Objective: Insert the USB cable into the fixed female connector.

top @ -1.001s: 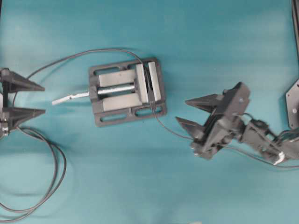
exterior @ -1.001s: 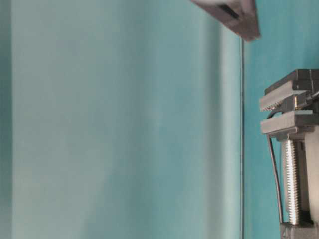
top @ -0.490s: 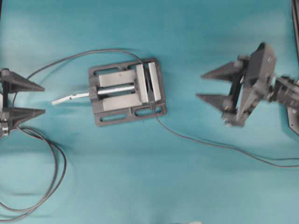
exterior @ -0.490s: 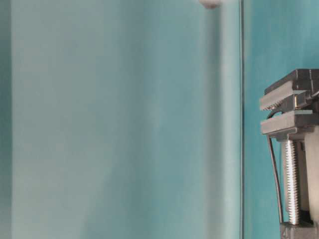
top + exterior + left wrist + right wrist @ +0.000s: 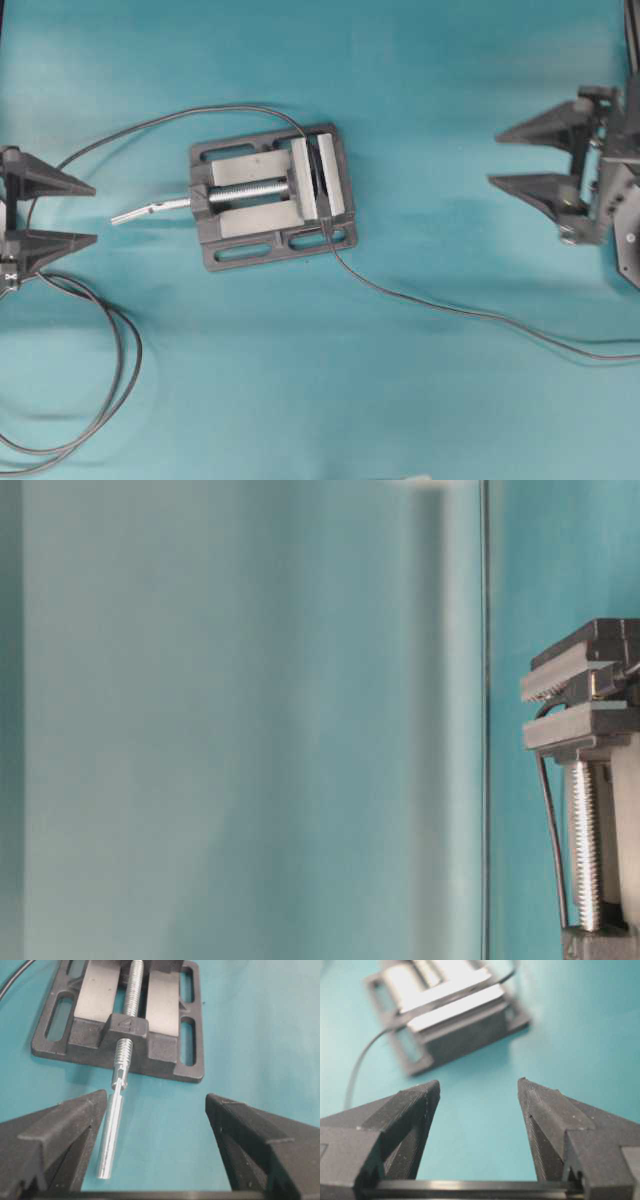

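Two cables meet at the vise (image 5: 270, 195), whose clamp seems to pin the fixed female connector (image 5: 592, 684) steady, the USB cable (image 5: 450, 307) trailing rightward off the counter (image 5: 420, 100); both the left hand (image 5: 62, 212) and right hand (image 5: 525, 158) hang open, empty, well apart near opposite edges.

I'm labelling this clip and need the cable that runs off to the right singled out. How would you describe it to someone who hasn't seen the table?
Start at the grey metal vise near the middle of the teal table. From its lower right corner, the thin dark grey single-strand cable trails right to the image edge. Unlike the thicker black cable looping in coils on the left, it lies as one gently curving line.
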